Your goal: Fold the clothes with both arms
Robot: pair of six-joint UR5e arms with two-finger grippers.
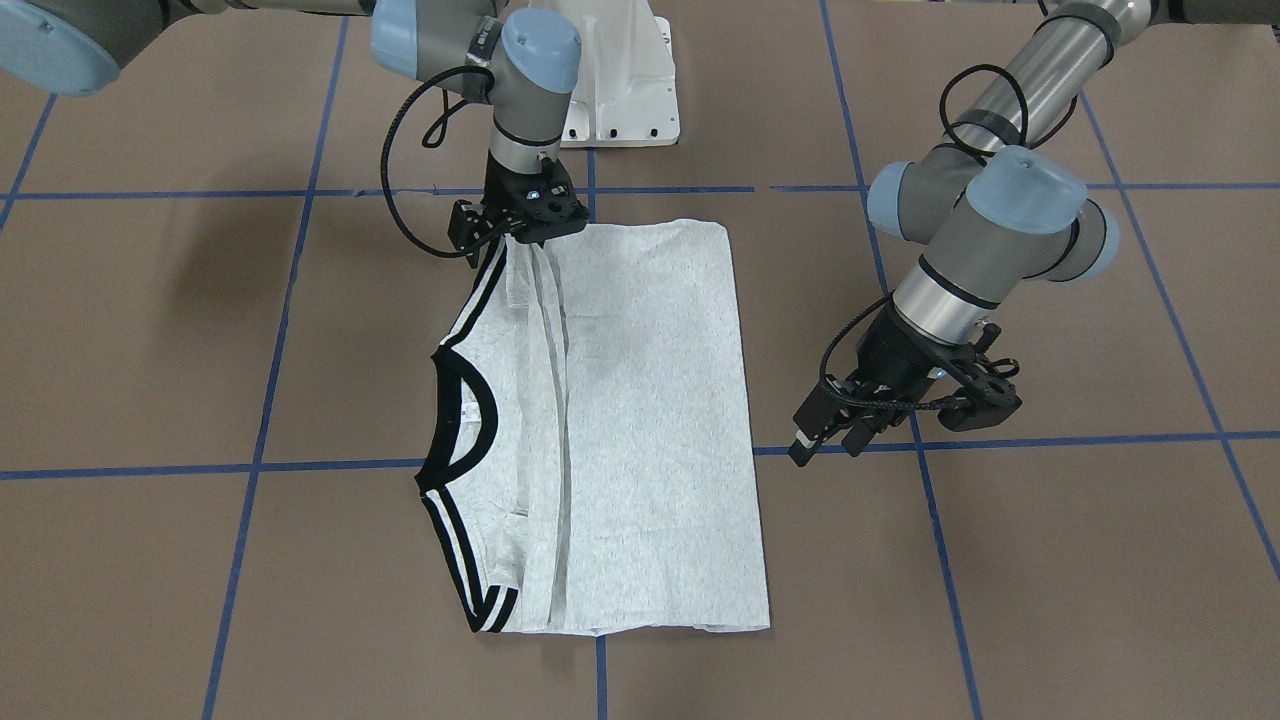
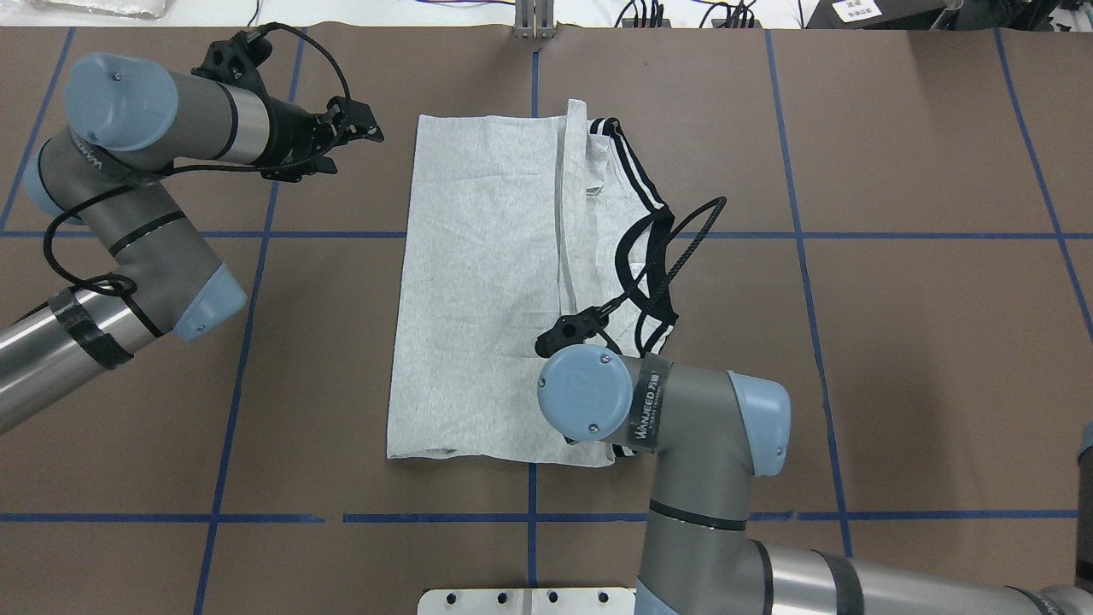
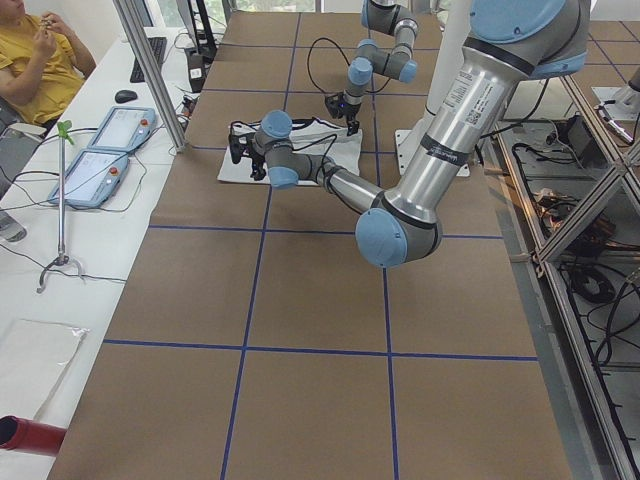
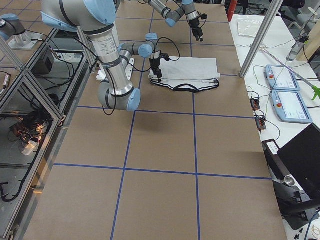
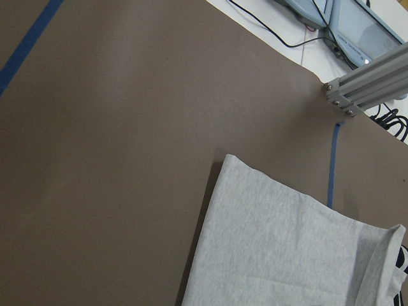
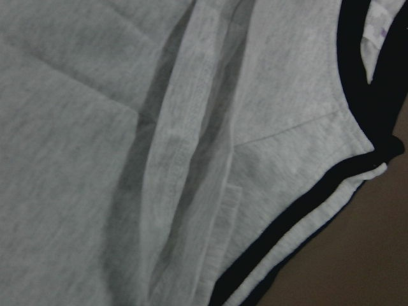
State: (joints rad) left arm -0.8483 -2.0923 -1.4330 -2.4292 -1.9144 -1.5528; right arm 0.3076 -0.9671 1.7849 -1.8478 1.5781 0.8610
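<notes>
Now the grey T-shirt (image 2: 478,282) lies flat at the middle of the table (image 2: 897,342), doubled into a rectangle. In the overhead view its long axis runs from 12 to 6 o'clock, with the black collar (image 2: 636,256) toward 3. The right tool (image 1: 522,228) is down at the cloth near the shirt's 5 o'clock corner, by a striped shoulder; I cannot tell whether its fingers pinch the fabric. The left tool (image 1: 828,443) hovers with its fingers spread and empty, just off the 10 o'clock corner and clear of the cloth. Each arm thus has its own end of the long axis, so the next fold probably needs the right tool to grip its corner first.
</notes>
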